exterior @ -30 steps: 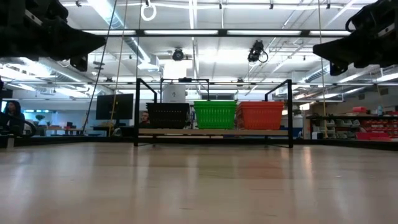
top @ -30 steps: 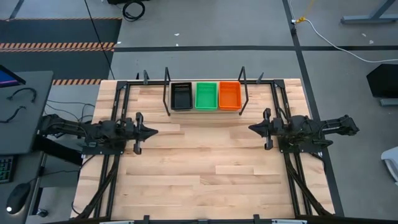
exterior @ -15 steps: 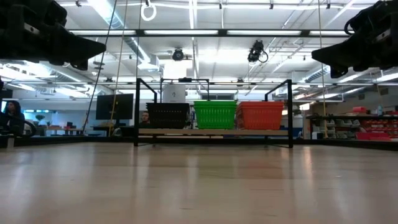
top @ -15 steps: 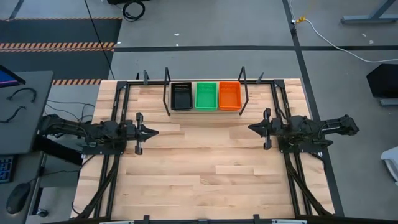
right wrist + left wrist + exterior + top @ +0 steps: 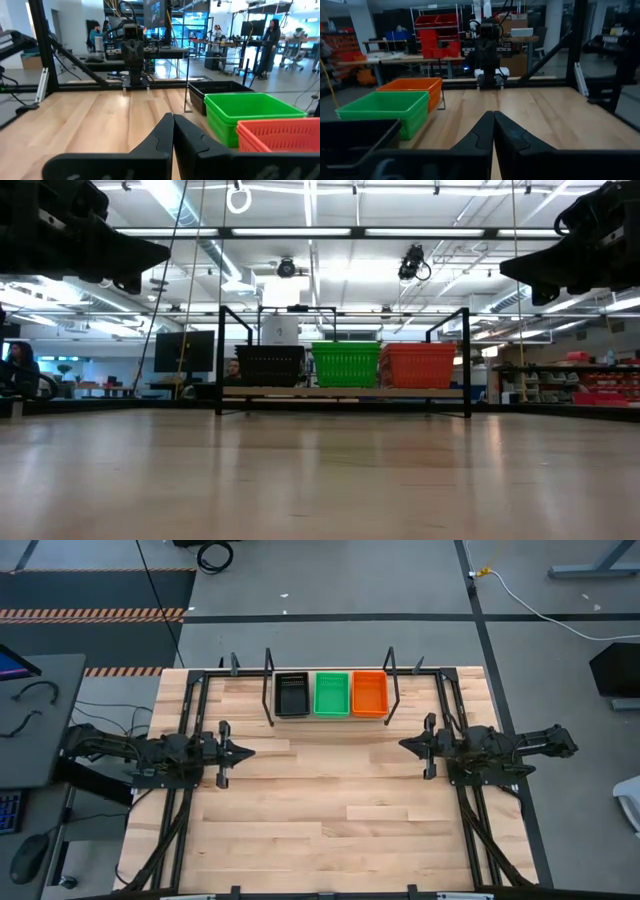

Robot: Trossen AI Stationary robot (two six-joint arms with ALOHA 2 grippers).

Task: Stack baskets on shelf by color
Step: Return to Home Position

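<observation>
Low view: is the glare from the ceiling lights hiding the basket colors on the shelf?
Low view: no. The ceiling lights glare behind the shelf, and the left gripper and right gripper show only as dark silhouettes, but the black stack, green stack and orange stack read plainly. Left wrist view: dimly lit. Right wrist view: brightly lit.

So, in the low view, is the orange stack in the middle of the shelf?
No, the green stack stands in the middle of the shelf, between the black stack and the orange stack.
</observation>
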